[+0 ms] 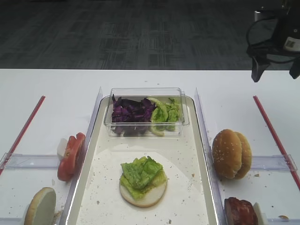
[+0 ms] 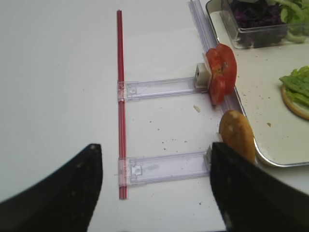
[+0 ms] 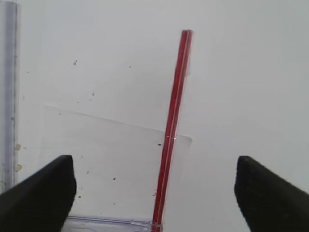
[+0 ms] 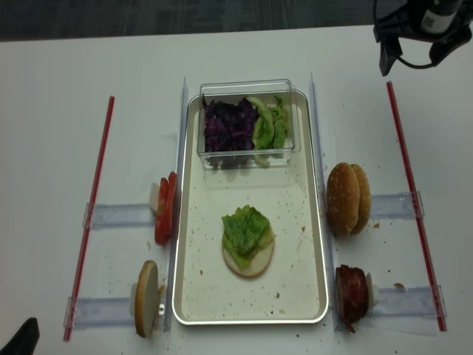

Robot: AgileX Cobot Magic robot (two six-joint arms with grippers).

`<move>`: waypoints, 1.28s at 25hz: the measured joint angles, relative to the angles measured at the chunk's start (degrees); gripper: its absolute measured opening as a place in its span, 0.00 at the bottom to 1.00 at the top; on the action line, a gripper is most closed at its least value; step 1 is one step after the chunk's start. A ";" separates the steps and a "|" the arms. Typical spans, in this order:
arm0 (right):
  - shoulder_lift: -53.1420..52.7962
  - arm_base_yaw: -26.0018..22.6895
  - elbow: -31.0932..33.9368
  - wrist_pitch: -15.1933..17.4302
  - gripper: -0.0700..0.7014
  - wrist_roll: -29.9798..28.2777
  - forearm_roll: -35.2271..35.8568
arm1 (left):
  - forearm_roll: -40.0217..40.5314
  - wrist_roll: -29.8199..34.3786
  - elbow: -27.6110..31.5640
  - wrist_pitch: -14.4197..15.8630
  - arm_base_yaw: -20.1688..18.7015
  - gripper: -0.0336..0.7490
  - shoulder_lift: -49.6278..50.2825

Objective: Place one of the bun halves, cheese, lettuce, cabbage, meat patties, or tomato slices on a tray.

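Observation:
On the cream tray (image 1: 187, 154) (image 4: 295, 259) lies a bun half (image 1: 145, 199) topped with lettuce (image 1: 142, 172). Cabbage (image 1: 131, 112) and more lettuce (image 1: 165, 112) fill a clear tub at the tray's back. Left of the tray stand tomato slices (image 1: 71, 157) (image 2: 222, 72) and a bun half (image 1: 40, 206) (image 2: 236, 135). To its right are bun halves (image 1: 230, 153) and meat patties (image 1: 240, 212). The cheese is out of view. My right gripper (image 1: 276, 70) (image 3: 154, 193) hangs open at the far right, empty. My left gripper (image 2: 154, 193) is open at the near left, empty.
Red strips (image 1: 274, 136) (image 2: 120, 96) (image 3: 174, 121) run along both outer sides of the white table. Clear plastic holders (image 2: 159, 166) (image 4: 392, 205) reach from the strips to the tray and prop the food upright. Crumbs speckle the tray.

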 joint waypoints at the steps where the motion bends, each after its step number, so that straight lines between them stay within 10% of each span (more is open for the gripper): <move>1: 0.00 -0.28 0.00 0.00 0.97 0.00 0.26 | 0.00 0.00 0.00 0.00 0.00 0.61 0.00; 18: -5.19 -0.78 0.32 0.00 0.97 0.00 3.47 | 0.00 0.00 0.00 0.00 0.00 0.61 0.00; 32: -34.76 -0.78 26.70 0.46 0.97 0.00 2.06 | 0.00 0.00 0.00 0.00 0.00 0.61 0.00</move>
